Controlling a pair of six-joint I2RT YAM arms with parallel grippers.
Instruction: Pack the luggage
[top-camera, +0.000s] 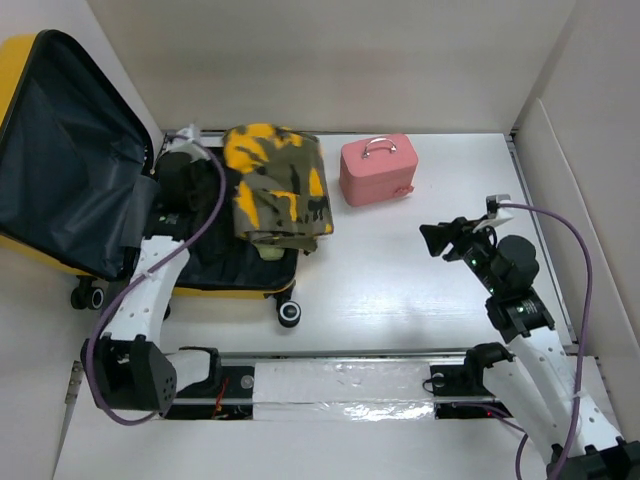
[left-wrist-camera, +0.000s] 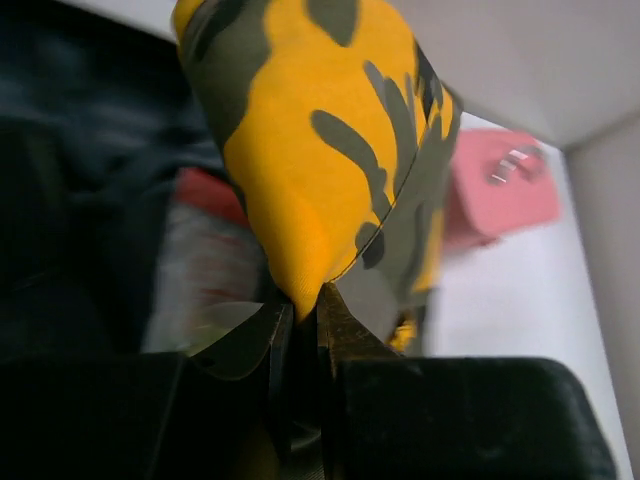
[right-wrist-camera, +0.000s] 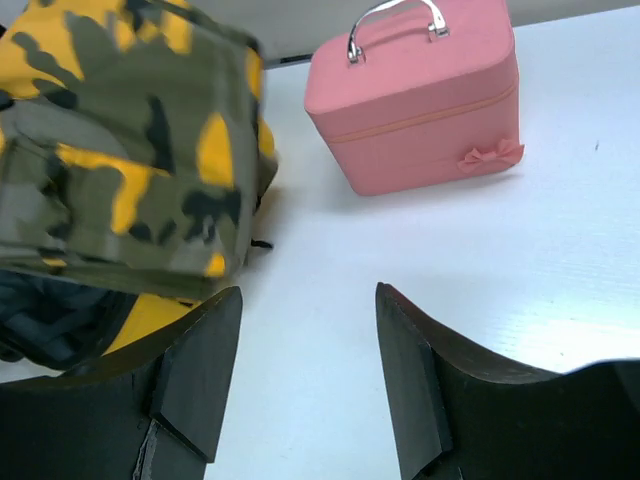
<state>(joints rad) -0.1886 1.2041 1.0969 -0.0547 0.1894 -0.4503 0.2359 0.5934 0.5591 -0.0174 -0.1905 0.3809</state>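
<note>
The yellow suitcase (top-camera: 228, 291) lies open at the left, its lid with dark grey lining (top-camera: 70, 165) raised against the wall. A folded yellow-and-green camouflage garment (top-camera: 275, 185) is held in the air over the right side of the lower half. My left gripper (top-camera: 212, 168) is shut on the garment's left edge; in the left wrist view the fabric (left-wrist-camera: 320, 150) is pinched between the fingertips at the gripper (left-wrist-camera: 305, 295). My right gripper (top-camera: 432, 238) is open and empty above the table; in the right wrist view the gripper (right-wrist-camera: 308, 295) faces the garment (right-wrist-camera: 120, 150) and the suitcase's yellow edge (right-wrist-camera: 150, 315).
A small pink case with a metal handle (top-camera: 378, 168) stands on the table right of the suitcase; it also shows in the right wrist view (right-wrist-camera: 415, 90) and the left wrist view (left-wrist-camera: 500, 185). Black wheels (top-camera: 289, 313) stick out at the suitcase's near edge. White walls enclose the table.
</note>
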